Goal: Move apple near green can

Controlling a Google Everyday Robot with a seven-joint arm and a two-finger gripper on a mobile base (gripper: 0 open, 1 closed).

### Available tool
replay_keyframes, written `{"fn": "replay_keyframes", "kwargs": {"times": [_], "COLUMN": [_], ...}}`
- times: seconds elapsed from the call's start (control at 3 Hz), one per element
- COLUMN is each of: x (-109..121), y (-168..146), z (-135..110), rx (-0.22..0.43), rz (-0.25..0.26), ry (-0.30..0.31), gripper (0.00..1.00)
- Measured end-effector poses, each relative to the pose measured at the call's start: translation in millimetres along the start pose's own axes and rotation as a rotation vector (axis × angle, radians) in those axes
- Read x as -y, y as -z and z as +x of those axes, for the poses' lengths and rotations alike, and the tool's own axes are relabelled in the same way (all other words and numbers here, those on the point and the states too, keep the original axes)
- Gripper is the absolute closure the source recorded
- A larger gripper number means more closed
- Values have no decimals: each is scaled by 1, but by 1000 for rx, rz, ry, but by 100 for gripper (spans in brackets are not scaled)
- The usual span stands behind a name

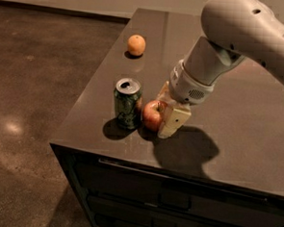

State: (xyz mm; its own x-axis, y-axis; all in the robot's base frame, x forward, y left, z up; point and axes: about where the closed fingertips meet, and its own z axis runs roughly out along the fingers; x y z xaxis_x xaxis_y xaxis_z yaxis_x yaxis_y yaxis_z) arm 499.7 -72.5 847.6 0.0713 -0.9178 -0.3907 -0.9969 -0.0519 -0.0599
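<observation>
I have the gripper (pixel 167 112) open beside the apple (pixel 152 115), down at the level of the worktop (pixel 237 126). The apple is just to the right of the green can (pixel 127 104); I cannot tell whether they touch. An orange fruit (pixel 136 44) lies well behind the can.

My arm (pixel 243 30): smooth off-white shells, small dark holes in the rounded upper housing, a perforated wrist collar (pixel 194 92), and a cream gripper (pixel 164 116) at the apple's (pixel 150 115) 3 o'clock.
</observation>
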Motion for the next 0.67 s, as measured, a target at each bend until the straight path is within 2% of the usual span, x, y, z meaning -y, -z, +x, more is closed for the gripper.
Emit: {"fn": "replay_keyframes", "kwargs": {"times": [0.33, 0.67], "x": [13, 13], "y": [21, 21], "z": [12, 12], "rx": [5, 5], "rz": [31, 31], "ry": [-24, -24], "gripper": [0, 0]}}
